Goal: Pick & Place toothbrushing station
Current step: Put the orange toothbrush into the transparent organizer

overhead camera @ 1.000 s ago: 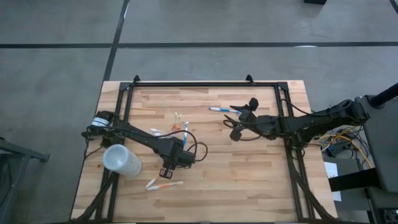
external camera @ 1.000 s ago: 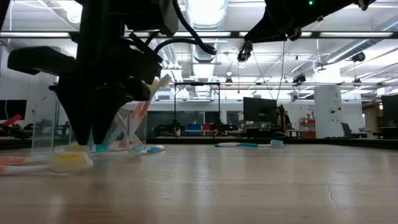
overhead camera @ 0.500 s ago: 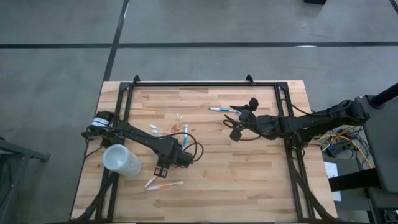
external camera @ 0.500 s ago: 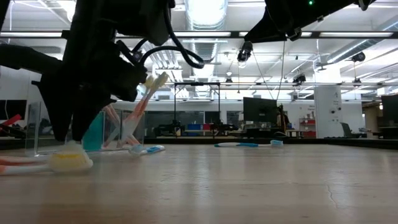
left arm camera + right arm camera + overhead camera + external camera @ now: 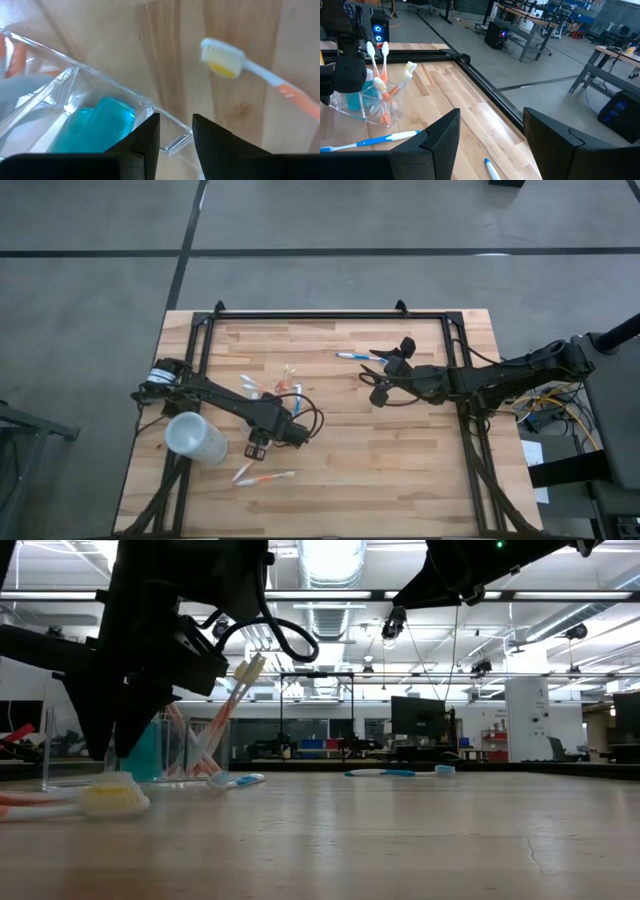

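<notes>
Clear plastic, the tumbler (image 5: 282, 385) stands left of the table (image 5: 420, 460) centre with toothbrushes (image 5: 382, 85) and the blue toothpaste tube (image 5: 95, 125) inside. At its seven o'clock hovers the left gripper (image 5: 258, 450), fingers (image 5: 142, 142) slightly parted around the tumbler's rim. At three o'clock the right gripper (image 5: 378, 390) waits, half open. Two orange toothbrushes (image 5: 262, 475) lie at six.

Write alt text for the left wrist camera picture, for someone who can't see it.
The left end effector hovers, fingers slightly apart, over the rim of a clear tumbler holding a blue toothpaste tube. A white-orange toothbrush lies beside it on the wooden table.
</notes>
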